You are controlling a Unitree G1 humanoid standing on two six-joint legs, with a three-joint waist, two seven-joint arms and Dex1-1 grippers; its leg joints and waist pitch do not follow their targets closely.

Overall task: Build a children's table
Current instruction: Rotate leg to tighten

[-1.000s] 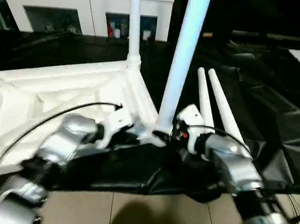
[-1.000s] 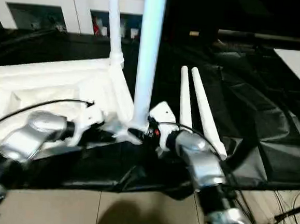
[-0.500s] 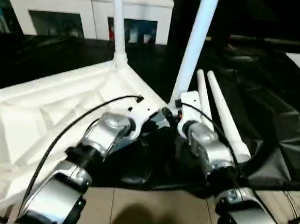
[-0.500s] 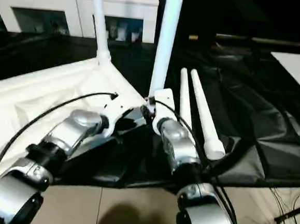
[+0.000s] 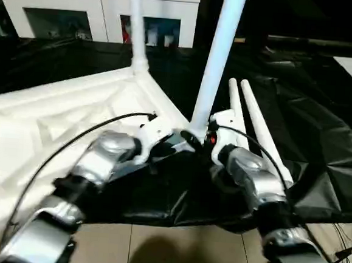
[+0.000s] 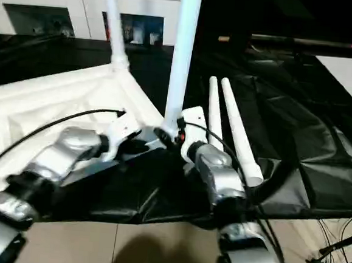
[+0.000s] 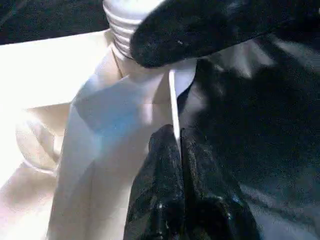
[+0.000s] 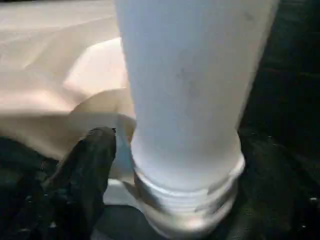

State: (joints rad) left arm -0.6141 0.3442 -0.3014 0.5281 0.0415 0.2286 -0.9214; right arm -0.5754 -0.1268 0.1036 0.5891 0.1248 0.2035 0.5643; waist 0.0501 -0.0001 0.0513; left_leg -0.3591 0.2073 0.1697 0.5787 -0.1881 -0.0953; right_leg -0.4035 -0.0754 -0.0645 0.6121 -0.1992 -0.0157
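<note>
The white plastic rectangular tabletop (image 5: 54,128) lies upside down on a crinkled black plastic sheet (image 5: 322,137), its ribbed underside facing up in raised strips and shallow hollows. At its far corner a smooth white tapered tube leg (image 5: 137,28) stands upright in a round socket. At the near corner a second white tube leg (image 5: 214,67) rises with a slight lean, and the ridged threaded collar at its foot (image 8: 187,200) sits at the socket. Two more long white tapered legs (image 6: 228,126) lie side by side on the sheet just beyond that corner, a narrow gap between them. The left gripper (image 7: 175,150) has its two matte black fingers pressed together on a thin white rib edge (image 7: 172,102) of the tabletop, beside the near corner socket. The right gripper (image 5: 207,140) is at the foot of the leaning leg; one black finger (image 8: 92,165) shows just beside the collar, and whether its fingers clasp the leg I cannot tell. A white cabinet with glass doors (image 5: 100,13) stands behind.
</note>
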